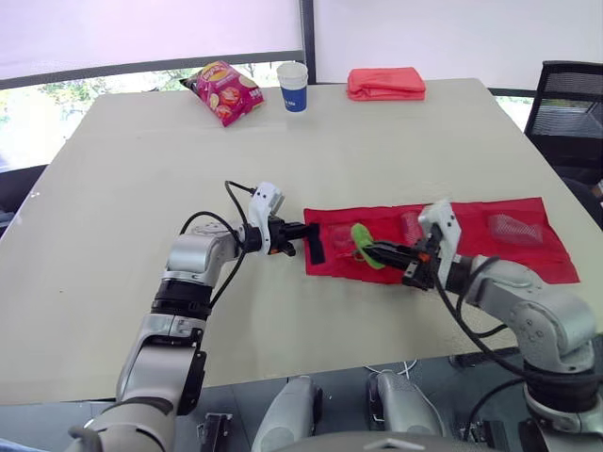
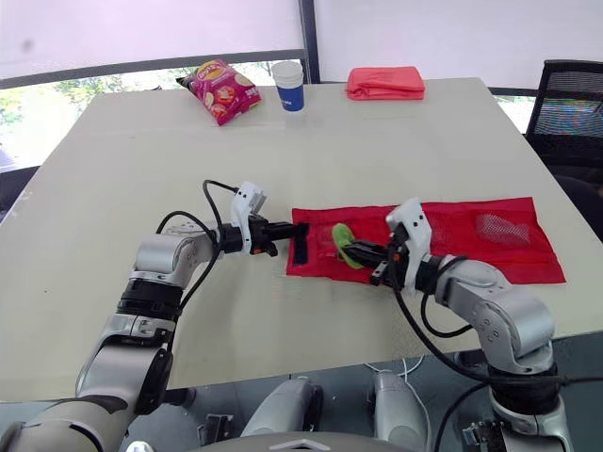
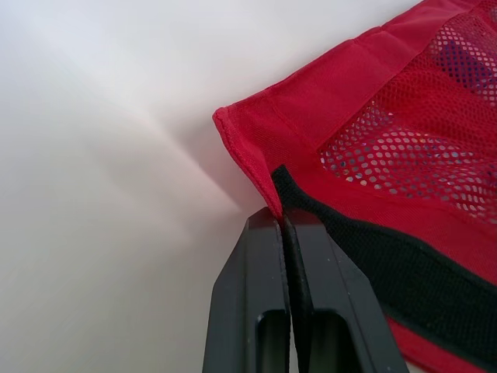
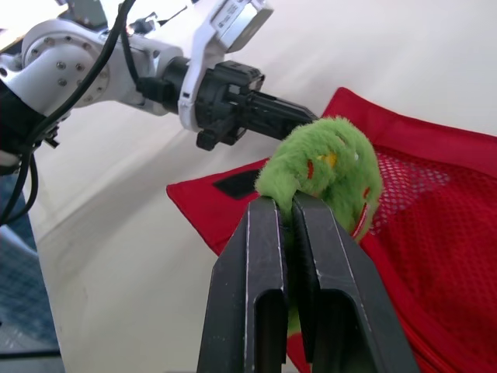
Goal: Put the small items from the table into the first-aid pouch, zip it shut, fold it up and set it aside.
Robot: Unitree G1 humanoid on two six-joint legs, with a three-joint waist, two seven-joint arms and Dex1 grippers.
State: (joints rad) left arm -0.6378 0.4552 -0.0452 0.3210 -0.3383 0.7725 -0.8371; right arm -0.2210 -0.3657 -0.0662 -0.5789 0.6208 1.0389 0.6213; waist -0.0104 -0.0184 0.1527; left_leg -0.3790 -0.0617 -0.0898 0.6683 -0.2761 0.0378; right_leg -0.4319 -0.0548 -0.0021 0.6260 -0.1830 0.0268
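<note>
My left tool (image 3: 283,225) is clamped on the end corner of the red pouch (image 1: 509,254) lying on the surface (image 1: 141,188), and my right tool (image 4: 289,206), facing it, is clamped on a fuzzy green toy (image 4: 326,163) over the pouch's mesh

Pouch (image 1: 490,240) lies unfolded on the table (image 1: 141,188), near the front edge, right of centre. Left gripper (image 1: 303,229) clamps the pouch's left end. Right gripper (image 1: 373,251) holds a soft toy (image 1: 359,234) over the pouch's left part. Along the far edge, left to right: snack bag (image 1: 224,90), cup (image 1: 293,86), folded cloth (image 1: 385,83).
</note>
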